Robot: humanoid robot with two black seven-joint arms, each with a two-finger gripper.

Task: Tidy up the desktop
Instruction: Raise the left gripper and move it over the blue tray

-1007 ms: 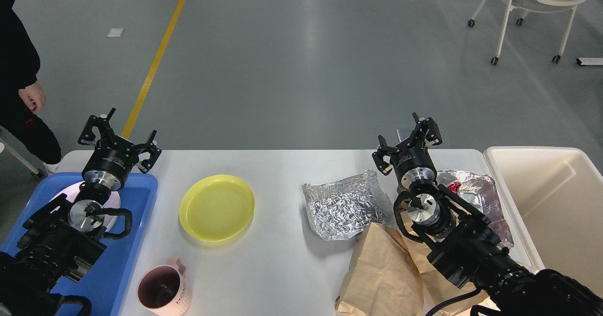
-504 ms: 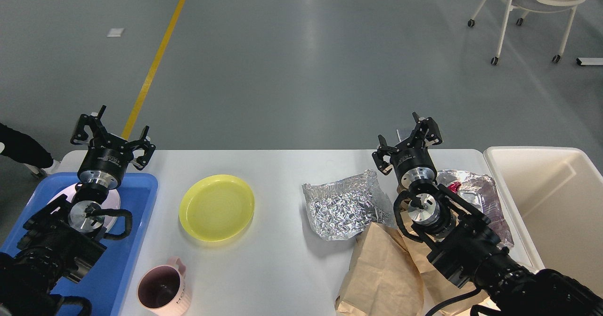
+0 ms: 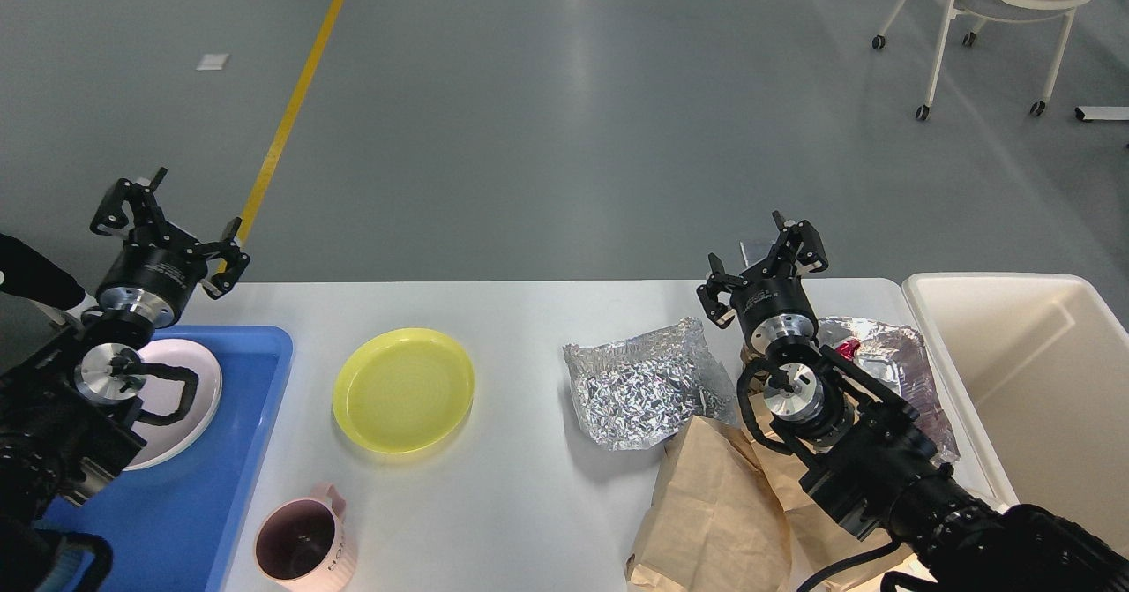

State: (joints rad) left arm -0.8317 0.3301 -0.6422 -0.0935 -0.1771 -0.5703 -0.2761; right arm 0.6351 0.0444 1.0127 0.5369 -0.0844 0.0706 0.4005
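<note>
We're looking down on the desktop [image 3: 529, 504], spanning the foreground between a blue tray [image 3: 256, 398] and a cream bin [image 3: 1023, 380]. On it: yellow plate [image 3: 404, 389], pink mug [image 3: 298, 550], crumpled foil [image 3: 639, 393], brown paper bag [image 3: 714, 521]. Grey floor beyond, with a yellow line [image 3: 295, 102] and a chair [image 3: 997, 18]. Our left gripper [image 3: 168, 221] and right gripper [image 3: 766, 257] both hover spread, empty.

Mug [image 3: 295, 550] cut off at bottom edge; bag [image 3: 719, 521] likewise cut off below, right part hidden behind right arm; second foil [image 3: 891, 358] mostly hidden behind same arm; bin [image 3: 1050, 371] cut by right edge; tray [image 3: 198, 504] cut at left and bottom, partly under left arm; plate [image 3: 190, 398] in tray half hidden; chair [image 3: 1005, 10] cut by top edge
</note>
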